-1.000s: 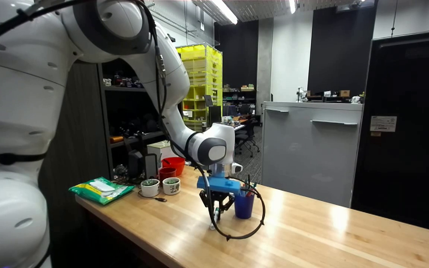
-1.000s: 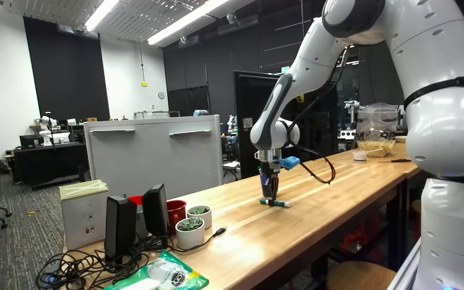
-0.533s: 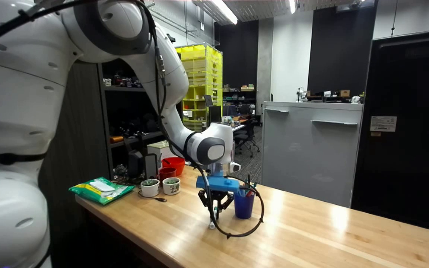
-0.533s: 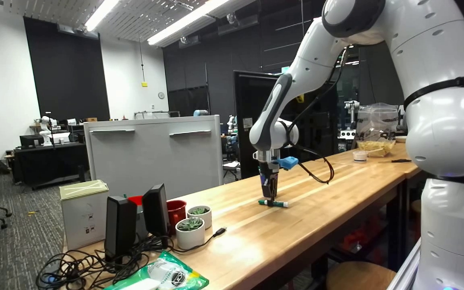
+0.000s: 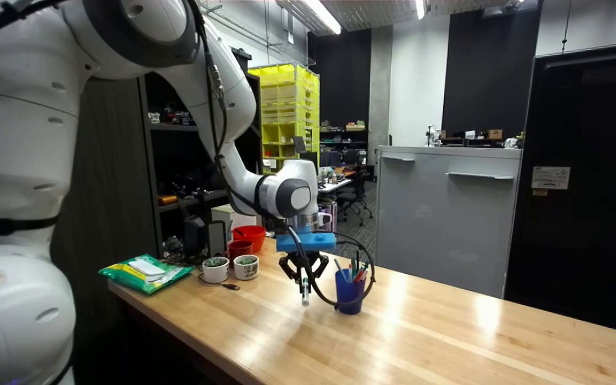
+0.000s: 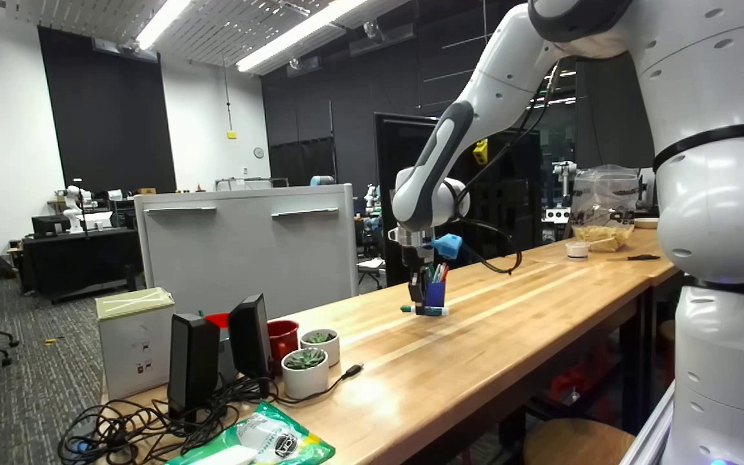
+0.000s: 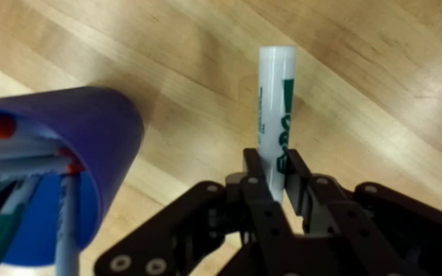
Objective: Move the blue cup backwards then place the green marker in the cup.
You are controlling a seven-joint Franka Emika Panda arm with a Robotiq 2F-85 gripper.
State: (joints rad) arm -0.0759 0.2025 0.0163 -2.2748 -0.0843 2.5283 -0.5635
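Note:
The blue cup [image 5: 348, 291] stands upright on the table in both exterior views [image 6: 435, 296], with several pens sticking out of its rim. In the wrist view the cup [image 7: 119, 122] is at the left, cut off by the frame edge, with pens inside. My gripper [image 5: 305, 282] is shut on the green marker [image 5: 305, 297], beside the cup and apart from it. In the wrist view the fingertips [image 7: 272, 165] pinch the marker's white barrel [image 7: 276, 103], which points away from the gripper. The marker lies roughly level and is held above the table.
A black cable loop [image 5: 372, 267] from the arm hangs in front of the cup in an exterior view. Two white plant pots [image 5: 246, 267], red containers [image 5: 249, 238], black speakers [image 6: 249, 336] and a green bag [image 5: 147, 272] stand towards one table end. A small white tub [image 6: 577, 250] stands farther along.
My gripper has risen from the table with the marker in its fingers and shifted somewhat sideways, uncovering more of the cup. The cup has not moved.

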